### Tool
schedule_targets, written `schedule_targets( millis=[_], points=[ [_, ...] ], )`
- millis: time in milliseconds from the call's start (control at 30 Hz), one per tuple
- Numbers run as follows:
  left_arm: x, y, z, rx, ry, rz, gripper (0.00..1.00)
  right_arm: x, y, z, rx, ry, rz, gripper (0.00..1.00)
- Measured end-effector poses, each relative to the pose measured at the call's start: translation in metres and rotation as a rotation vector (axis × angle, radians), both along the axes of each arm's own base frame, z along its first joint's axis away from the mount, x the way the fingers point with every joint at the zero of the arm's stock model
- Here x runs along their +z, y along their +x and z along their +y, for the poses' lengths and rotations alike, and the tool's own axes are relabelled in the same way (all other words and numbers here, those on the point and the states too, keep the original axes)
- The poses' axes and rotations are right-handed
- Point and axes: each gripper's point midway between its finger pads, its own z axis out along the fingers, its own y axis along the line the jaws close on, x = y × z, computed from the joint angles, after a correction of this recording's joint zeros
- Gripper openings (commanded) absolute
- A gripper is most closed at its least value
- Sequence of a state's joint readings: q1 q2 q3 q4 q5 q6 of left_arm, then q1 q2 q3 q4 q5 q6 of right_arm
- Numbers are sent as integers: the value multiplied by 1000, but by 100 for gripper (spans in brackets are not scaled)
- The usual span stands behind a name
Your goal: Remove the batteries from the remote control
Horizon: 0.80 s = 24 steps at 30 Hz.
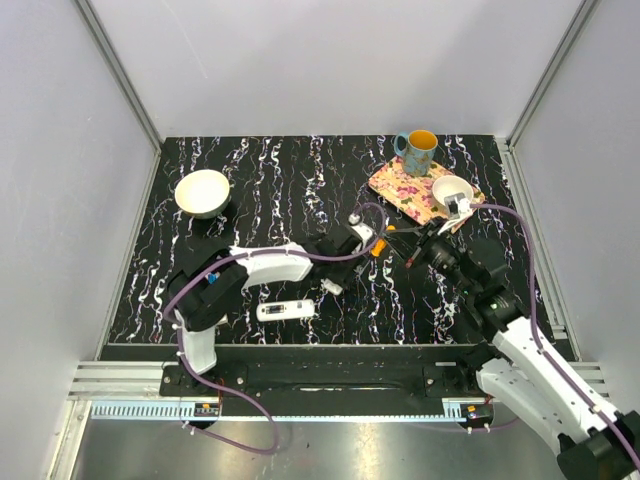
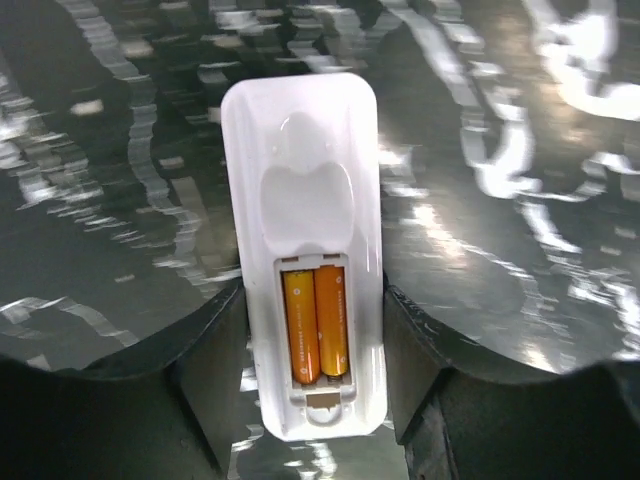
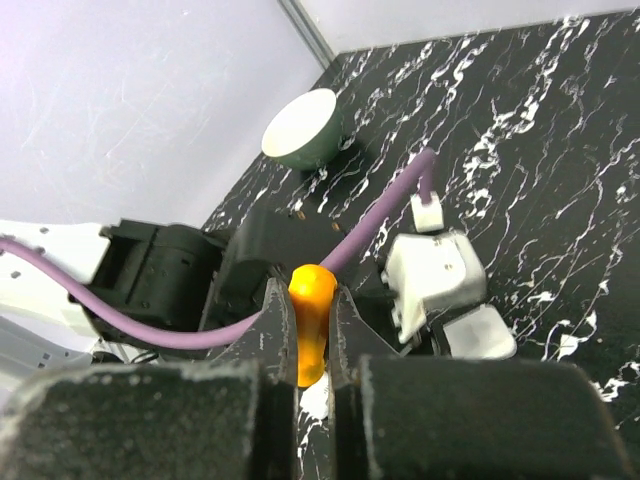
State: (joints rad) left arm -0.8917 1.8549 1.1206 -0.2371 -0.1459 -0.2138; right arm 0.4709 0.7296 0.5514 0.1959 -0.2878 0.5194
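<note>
Lying side by side in the open compartment of the white remote (image 2: pixel 305 200), two orange batteries (image 2: pixel 316 322) carry tiny marks too small to read. The left fingers (image 2: pixel 212 360) flank the remote closely; whether they press it I cannot tell. The right fingers (image 3: pixel 278 340) pinch an orange piece (image 3: pixel 311 300). One white bowl (image 1: pixel 203 192), one smaller bowl (image 1: pixel 450 186) and one mug (image 1: pixel 418 152) stand on the worktop (image 1: pixel 280 200).
</note>
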Motion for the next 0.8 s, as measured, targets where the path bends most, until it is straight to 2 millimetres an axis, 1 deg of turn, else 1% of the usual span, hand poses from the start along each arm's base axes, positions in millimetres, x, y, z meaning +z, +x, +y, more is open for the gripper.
schedule_targets(
  millis=[67,133,233,267,300,367,500,567,667,800],
  points=[
    [0,-12,-18,-78,-14,12,32,8,-5,-6,-19,8,-22,0],
    [0,-18,-31,-134,-21,20,35,15,-9,-13,-41,13,-47,0],
    [0,-25,-43,-200,-13,19,38,20,-13,-22,-74,12,-69,0],
    [0,-29,-48,-243,-6,9,46,23,-17,-26,-86,15,-80,0],
    [0,-30,-48,-249,-5,8,51,24,-17,-26,-86,16,-81,0],
    [0,-32,-50,-269,-3,4,69,24,-18,-27,-88,16,-80,0],
    [1,-39,-53,-297,-10,10,87,26,-21,-28,-87,20,-88,0],
    [1,-44,-51,-302,-9,9,89,28,-22,-28,-82,24,-95,0],
    [5,-52,-42,-292,-8,11,89,33,-27,-26,-60,31,-107,0],
    [25,-57,-30,-261,-54,-10,90,39,-31,-23,-37,38,-123,0]
  ],
)
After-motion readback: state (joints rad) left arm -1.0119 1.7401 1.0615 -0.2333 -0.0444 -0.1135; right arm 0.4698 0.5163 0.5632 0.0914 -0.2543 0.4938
